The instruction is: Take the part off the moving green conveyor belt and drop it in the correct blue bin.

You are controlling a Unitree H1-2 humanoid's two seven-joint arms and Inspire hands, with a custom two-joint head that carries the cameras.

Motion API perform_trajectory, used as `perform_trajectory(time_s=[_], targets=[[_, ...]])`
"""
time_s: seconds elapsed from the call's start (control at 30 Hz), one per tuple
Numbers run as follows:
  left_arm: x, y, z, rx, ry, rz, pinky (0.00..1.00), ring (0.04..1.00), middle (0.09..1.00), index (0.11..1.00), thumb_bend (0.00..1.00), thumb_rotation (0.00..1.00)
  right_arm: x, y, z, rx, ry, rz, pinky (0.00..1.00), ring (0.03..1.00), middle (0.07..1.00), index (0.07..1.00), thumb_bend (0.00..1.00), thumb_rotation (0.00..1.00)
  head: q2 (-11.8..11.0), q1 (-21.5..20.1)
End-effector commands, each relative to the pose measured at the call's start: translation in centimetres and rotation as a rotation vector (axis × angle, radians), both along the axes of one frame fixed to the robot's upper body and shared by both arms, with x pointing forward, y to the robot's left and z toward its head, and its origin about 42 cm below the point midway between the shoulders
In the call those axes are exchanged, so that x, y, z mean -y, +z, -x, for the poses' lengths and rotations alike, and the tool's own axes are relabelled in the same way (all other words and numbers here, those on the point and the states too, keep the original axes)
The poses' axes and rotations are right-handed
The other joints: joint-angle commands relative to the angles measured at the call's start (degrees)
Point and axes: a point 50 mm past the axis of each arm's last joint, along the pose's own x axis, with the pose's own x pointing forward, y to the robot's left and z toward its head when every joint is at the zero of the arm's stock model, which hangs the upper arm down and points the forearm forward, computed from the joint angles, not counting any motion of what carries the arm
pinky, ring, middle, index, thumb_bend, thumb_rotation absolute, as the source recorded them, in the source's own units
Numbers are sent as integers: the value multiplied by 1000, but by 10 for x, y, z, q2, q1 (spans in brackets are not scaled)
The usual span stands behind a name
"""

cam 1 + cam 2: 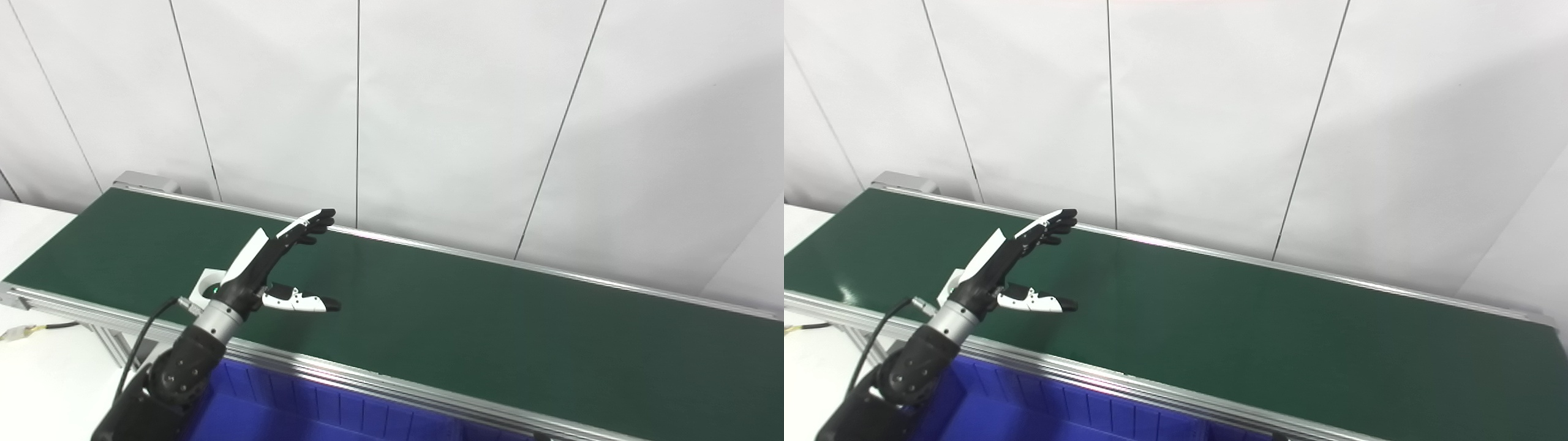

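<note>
My left hand (pixel 269 263) is raised over the near side of the green conveyor belt (pixel 459 306), open, fingers stretched forward and thumb spread to the right; it holds nothing. A white square part with a round hole (pixel 205 286) lies flat on the belt just behind and left of the hand's wrist, mostly hidden by it; in the right eye view only its white edge (pixel 950 283) shows. A blue bin (pixel 294 413) sits below the belt's near rail. My right hand is not in view.
The belt runs from upper left to lower right between aluminium rails (pixel 367 383). A white panelled wall (pixel 429 122) stands close behind it. A white table with a cable (pixel 37 331) lies at the left.
</note>
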Motion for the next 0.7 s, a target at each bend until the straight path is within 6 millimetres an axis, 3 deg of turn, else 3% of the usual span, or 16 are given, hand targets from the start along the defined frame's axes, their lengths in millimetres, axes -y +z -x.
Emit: perform_trajectory(time_s=[0.0,0.2,0.53,0.67], targets=[[-13,29,-22,27,16,-66,833,892,899,892,800,281,0,15,-6,97,9,-25,825,856,865,921,926,375,4,3],[-27,37,-48,-1,42,-231,798,872,900,900,833,224,2,16,-7,103,6,-28,838,849,863,922,919,377,11,7],[-29,34,-62,-95,63,-357,827,888,921,914,859,175,4,19,-7,107,-7,-33,848,856,871,925,901,369,23,20],[-34,30,-67,-147,88,-472,919,926,928,927,875,187,5,19,-7,110,-10,-30,862,863,877,927,890,377,26,23]])
